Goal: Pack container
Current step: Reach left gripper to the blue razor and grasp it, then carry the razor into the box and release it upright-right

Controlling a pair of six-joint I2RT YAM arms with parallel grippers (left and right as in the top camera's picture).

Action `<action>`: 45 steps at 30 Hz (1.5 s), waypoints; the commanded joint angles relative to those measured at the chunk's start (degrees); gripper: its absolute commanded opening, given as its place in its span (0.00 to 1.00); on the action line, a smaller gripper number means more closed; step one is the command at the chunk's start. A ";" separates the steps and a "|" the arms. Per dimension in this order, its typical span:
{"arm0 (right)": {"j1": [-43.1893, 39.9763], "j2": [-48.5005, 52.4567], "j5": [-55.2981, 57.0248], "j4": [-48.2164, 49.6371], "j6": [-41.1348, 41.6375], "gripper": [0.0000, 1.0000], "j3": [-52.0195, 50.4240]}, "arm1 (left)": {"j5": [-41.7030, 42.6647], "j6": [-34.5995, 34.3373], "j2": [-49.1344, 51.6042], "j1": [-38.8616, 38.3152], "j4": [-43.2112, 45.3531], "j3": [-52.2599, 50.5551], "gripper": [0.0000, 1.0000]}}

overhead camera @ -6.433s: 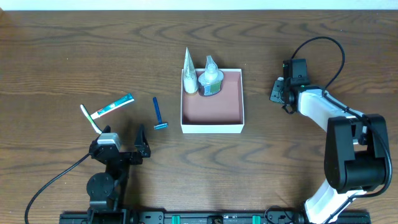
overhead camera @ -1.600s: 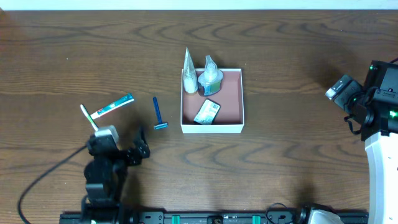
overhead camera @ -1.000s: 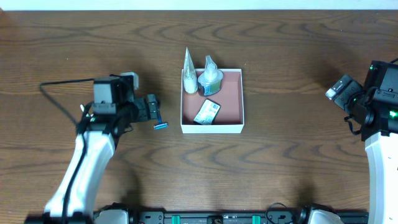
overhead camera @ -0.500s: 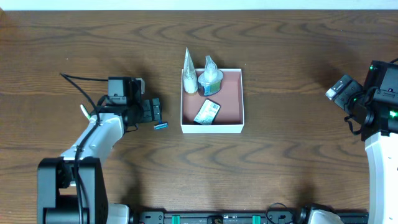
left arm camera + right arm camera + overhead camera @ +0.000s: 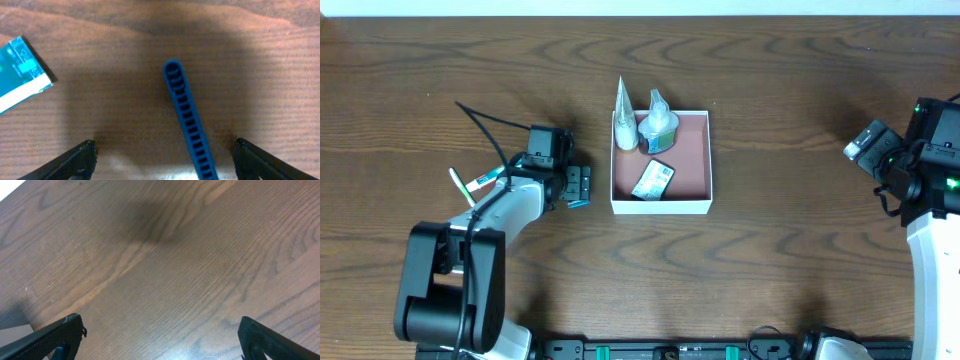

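Note:
The container (image 5: 692,150) is a square white box with a reddish-brown inside, at mid-table. A white tube and a pump bottle stand in its far left corner, and a small packet (image 5: 652,180) lies near its front wall. A blue razor (image 5: 186,117) lies on the wood left of the box, and its head (image 5: 579,203) shows in the overhead view. My left gripper (image 5: 576,186) is open just above the razor, with the handle between its fingers (image 5: 162,167) but not touching them. My right gripper (image 5: 866,145) is open and empty (image 5: 160,337) at the far right.
A teal and white toothpaste box (image 5: 20,75) lies left of the razor. Overhead it (image 5: 486,179) is partly under the left arm, beside a white toothbrush (image 5: 460,188). The right wrist view shows bare wood.
The left arm has swung from the front left up and right, and now hangs over the razor. Earlier, the packet appeared in the box and the right arm drew back to the right.

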 commanded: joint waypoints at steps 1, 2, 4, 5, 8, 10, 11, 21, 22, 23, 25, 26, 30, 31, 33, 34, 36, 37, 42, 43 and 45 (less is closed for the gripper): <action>-0.42 -0.33 0.76 -0.07 0.20 0.99 0.50 | -2.25 -1.51 2.43 0.00 0.15 0.42 0.85; -0.42 -0.33 0.76 -0.07 0.22 0.99 0.50 | -2.47 -2.08 2.78 0.00 0.28 0.42 0.82; -0.42 -0.33 0.76 -0.07 0.20 0.99 0.50 | -3.13 -3.80 3.30 0.00 0.28 0.42 0.75; -0.42 -0.33 0.76 -0.07 0.20 0.99 0.50 | -3.52 -4.85 3.45 0.00 0.26 0.42 0.70; -0.44 -0.33 0.76 -0.07 0.20 0.99 0.50 | -3.50 -6.45 3.89 0.00 0.04 0.42 0.53; -0.42 -0.33 0.76 -0.07 0.20 0.99 0.50 | -3.48 -6.62 3.96 0.00 -0.44 0.42 0.47; -0.42 -0.33 0.76 -0.07 0.20 0.99 0.50 | -3.48 -6.62 3.96 0.00 -0.76 0.42 0.46; -0.42 -0.33 0.76 -0.07 0.20 0.99 0.50 | -2.82 -8.81 3.93 0.00 -2.05 0.42 0.13; -0.44 -0.33 0.76 -0.07 0.20 0.99 0.50 | -2.82 -9.42 3.93 0.00 -2.05 0.42 0.11; -0.42 -0.33 0.76 -0.07 0.20 0.99 0.50 | -2.80 -9.70 3.93 0.00 -2.01 0.42 0.10; -0.42 -0.33 0.76 -0.07 0.22 0.99 0.50 | -2.80 -9.86 3.91 0.00 -1.88 0.42 0.06; -0.42 -0.33 0.76 -0.07 0.22 0.99 0.50 | -2.80 -9.86 3.85 0.00 -1.90 0.42 0.06; -0.42 -0.33 0.76 -0.07 0.20 0.99 0.50 | -2.78 -9.86 2.08 0.00 -3.02 0.44 0.06; -0.42 -0.33 0.76 -0.07 0.20 0.99 0.50 | -2.78 -9.86 1.18 0.00 -3.30 0.48 0.06; -0.42 -0.33 0.76 -0.07 0.22 0.99 0.50 | -2.56 -9.84 -1.77 0.00 -4.00 0.63 0.06; -0.42 -0.33 0.76 -0.07 0.22 0.99 0.50 | -2.12 -9.84 -3.41 0.00 -4.44 0.76 0.06; -0.42 -0.33 0.76 -0.07 0.20 0.99 0.50 | -1.42 -9.84 -7.54 -0.02 -5.62 1.16 0.06; -0.42 -0.33 0.76 -0.07 0.20 0.99 0.50 | -0.63 -9.81 -10.01 0.00 -6.43 1.42 0.06; -0.42 -0.33 0.76 -0.07 0.22 0.99 0.50 | 5.14 -9.05 -22.10 -0.35 -10.03 2.19 0.06; -0.42 -0.33 0.76 -0.07 0.20 0.99 0.50 | 7.23 -7.61 -24.59 -0.72 -10.60 2.19 0.06; -0.42 -0.33 0.76 -0.07 0.20 0.99 0.50 | 9.90 -5.22 -28.48 -2.03 -11.19 2.19 0.06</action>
